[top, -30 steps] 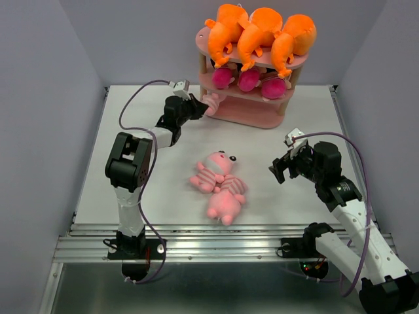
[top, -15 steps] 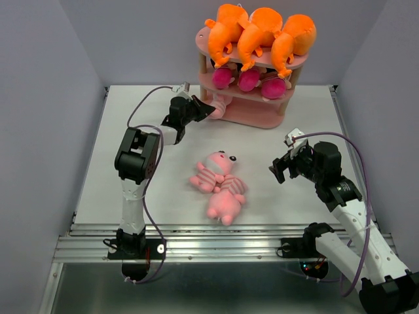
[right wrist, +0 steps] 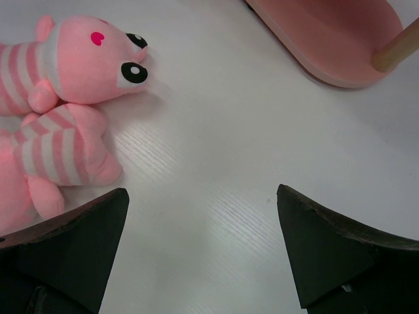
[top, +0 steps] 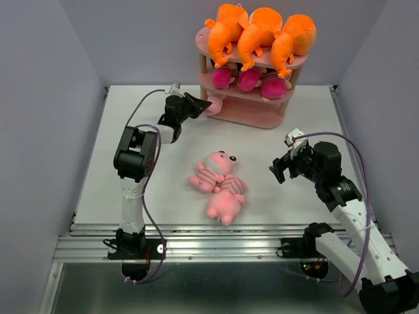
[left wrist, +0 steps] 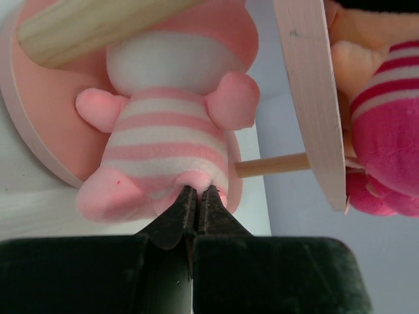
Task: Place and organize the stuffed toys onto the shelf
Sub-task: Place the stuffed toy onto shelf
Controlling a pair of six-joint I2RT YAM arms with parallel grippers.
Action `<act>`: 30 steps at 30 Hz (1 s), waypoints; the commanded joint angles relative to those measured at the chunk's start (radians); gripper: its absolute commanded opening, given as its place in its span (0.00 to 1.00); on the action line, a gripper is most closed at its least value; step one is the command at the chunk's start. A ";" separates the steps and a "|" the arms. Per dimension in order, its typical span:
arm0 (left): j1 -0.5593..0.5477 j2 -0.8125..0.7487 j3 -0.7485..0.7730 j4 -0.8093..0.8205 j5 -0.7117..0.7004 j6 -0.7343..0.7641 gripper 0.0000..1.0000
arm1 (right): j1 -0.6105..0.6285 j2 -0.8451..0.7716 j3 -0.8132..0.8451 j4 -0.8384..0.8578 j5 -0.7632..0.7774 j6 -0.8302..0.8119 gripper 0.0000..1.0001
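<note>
Pinching striped pig [left wrist: 167, 131] by rump in clenched left gripper [left wrist: 196, 196], long axis straight ahead, head-first onto left end of shelf [left wrist: 33, 124] bottom tier. Spread, empty right gripper [right wrist: 203, 222] right of two pigs [top: 219, 186] mid-table.

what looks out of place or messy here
Two pink striped pigs lie heaped on the table, one across the other, off the shelf. The three orange monsters on the top tier hang over its front rim. The left gripper holds a third pig at the bottom tier.
</note>
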 commanded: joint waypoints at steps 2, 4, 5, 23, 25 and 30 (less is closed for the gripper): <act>0.036 0.009 0.007 0.106 0.029 -0.087 0.00 | -0.006 -0.018 0.007 0.036 0.013 -0.011 1.00; 0.039 0.016 -0.002 0.116 0.040 -0.103 0.00 | -0.006 -0.018 0.006 0.036 0.013 -0.011 1.00; 0.044 0.022 -0.007 0.126 0.046 -0.117 0.00 | -0.006 -0.018 0.006 0.036 0.013 -0.011 1.00; 0.048 0.066 0.001 0.238 0.216 -0.347 0.00 | -0.006 -0.015 0.006 0.037 0.015 -0.014 1.00; 0.048 0.088 0.028 0.230 0.248 -0.387 0.00 | -0.006 -0.017 0.004 0.037 0.016 -0.016 1.00; 0.052 0.106 0.040 0.241 0.284 -0.424 0.01 | -0.006 -0.018 0.006 0.037 0.016 -0.016 1.00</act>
